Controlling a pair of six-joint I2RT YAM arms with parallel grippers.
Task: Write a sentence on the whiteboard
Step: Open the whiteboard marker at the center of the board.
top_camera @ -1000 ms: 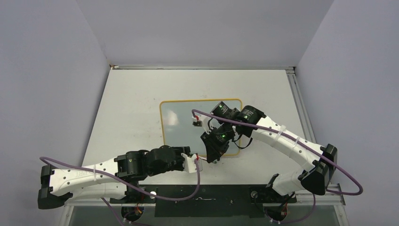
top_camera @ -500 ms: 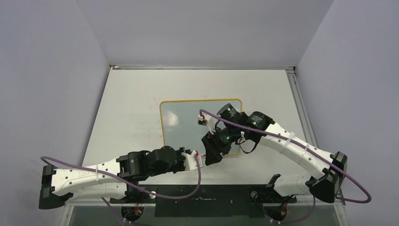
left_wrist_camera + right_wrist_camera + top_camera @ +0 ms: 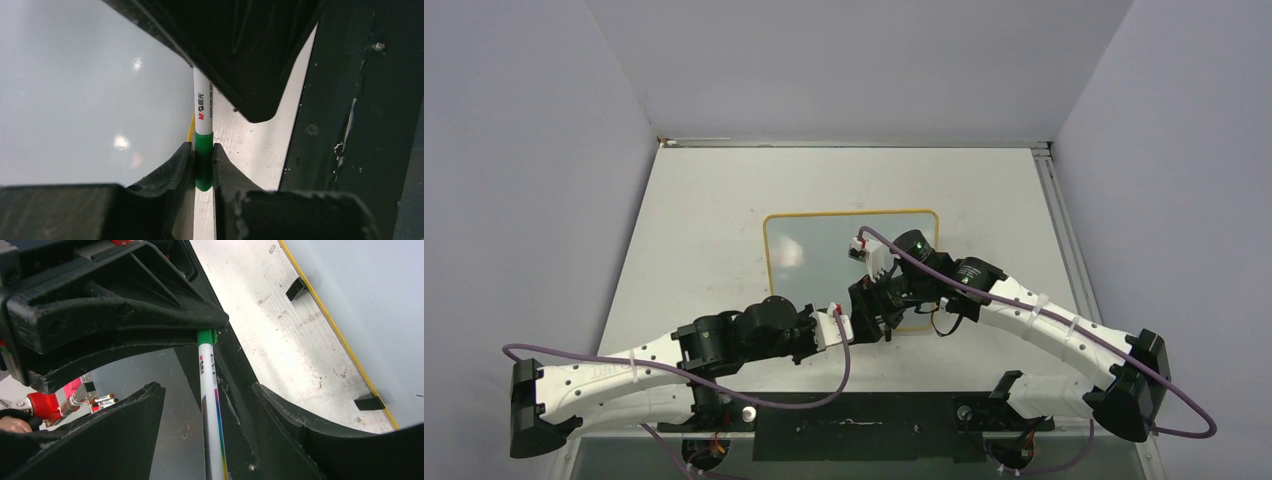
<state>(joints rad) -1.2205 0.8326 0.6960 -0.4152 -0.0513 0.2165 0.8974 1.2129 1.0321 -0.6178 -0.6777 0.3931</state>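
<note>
Marker (image 3: 202,107) pinched at green end only by left gripper (image 3: 202,148), right gripper (image 3: 192,370) spread; could be tilted or dropped, tbh.

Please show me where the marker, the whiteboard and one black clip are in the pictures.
marker (image 3: 201,102): left wrist view, on its white barrel above the green end.
whiteboard (image 3: 809,280): top view, on its bare surface, left part.
clip (image 3: 296,288): right wrist view, on the upper clip's black body.
</note>
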